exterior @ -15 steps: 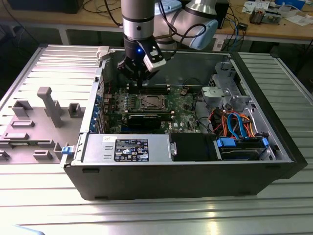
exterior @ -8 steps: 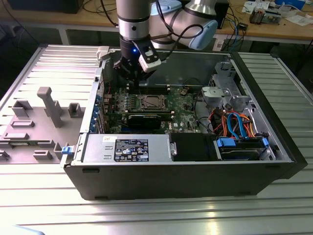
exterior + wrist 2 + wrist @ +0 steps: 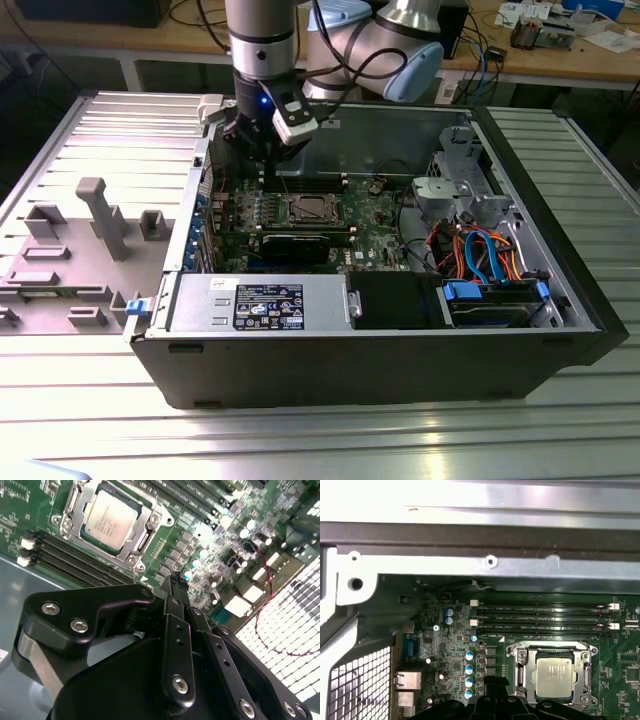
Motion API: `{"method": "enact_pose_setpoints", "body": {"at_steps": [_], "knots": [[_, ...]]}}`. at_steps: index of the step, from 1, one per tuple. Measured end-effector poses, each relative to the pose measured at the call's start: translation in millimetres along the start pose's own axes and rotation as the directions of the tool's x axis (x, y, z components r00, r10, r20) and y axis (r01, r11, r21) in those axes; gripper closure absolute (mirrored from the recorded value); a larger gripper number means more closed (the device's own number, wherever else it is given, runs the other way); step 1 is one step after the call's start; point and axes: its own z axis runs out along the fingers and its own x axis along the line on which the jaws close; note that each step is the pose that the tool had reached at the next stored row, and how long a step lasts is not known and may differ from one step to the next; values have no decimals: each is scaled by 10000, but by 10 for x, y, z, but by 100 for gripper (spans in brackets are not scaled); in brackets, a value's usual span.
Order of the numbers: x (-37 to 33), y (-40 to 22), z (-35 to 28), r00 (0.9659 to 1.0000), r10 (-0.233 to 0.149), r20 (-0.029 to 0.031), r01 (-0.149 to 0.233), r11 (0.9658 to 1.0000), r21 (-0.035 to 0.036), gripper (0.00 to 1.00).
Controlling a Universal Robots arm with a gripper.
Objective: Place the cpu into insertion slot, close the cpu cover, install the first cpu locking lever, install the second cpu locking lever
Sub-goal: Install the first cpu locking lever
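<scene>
Nearest the lens in the exterior view lay the ribbed, pale metal worktop [image 3: 300, 440], catching a soft glare in front of the open computer case [image 3: 350, 365]. The case lay flat on it with its side panel off. Just inside the case's near wall sat the grey power supply [image 3: 265, 305]. Toward the case's end on the exterior view's right, orange, red and blue cables [image 3: 480, 250] ran past a metal drive cage. Beside the case, on the exterior view's left, stood a grey moulded fixture [image 3: 90, 240] with upright posts. Behind the case a second, wooden worktop [image 3: 560, 55] carried cables and small boxes.

The tool [image 3: 262, 150] hung over the case's far wall, above the green board [image 3: 375, 225], its black fingers [image 3: 172, 587] drawn together on nothing. The cpu [image 3: 110, 519] sat in the insertion slot [image 3: 98, 539] near the middle of the case, apart from the tool. The cpu cover [image 3: 145, 525] lay down around it, the silvery face showing through its window. Long memory slots [image 3: 545, 617] ran between the slot and the case's far wall.
</scene>
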Motion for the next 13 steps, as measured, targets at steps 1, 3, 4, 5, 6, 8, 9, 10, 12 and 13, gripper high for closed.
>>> {"method": "enact_pose_setpoints", "body": {"at_steps": [1,3,4,5,6,8,9,10,12,13], "knots": [[3,20,0,10000,-3,0,3,10000,-1,89],[11,79,2,10000,-19,1,19,10000,-2,89],[12,91,2,10000,-23,1,23,10000,-2,89],[12,100,2,10000,-26,0,26,10000,-1,89],[12,110,2,10000,-30,1,30,10000,1,89],[11,123,2,10000,-33,38,33,10000,11,89],[11,132,2,10000,-34,74,34,10000,14,89],[11,140,2,9999,-36,109,36,10000,17,89],[10,160,2,9999,-44,155,44,10000,17,89],[10,173,3,9999,-51,165,51,10000,17,89]]}}
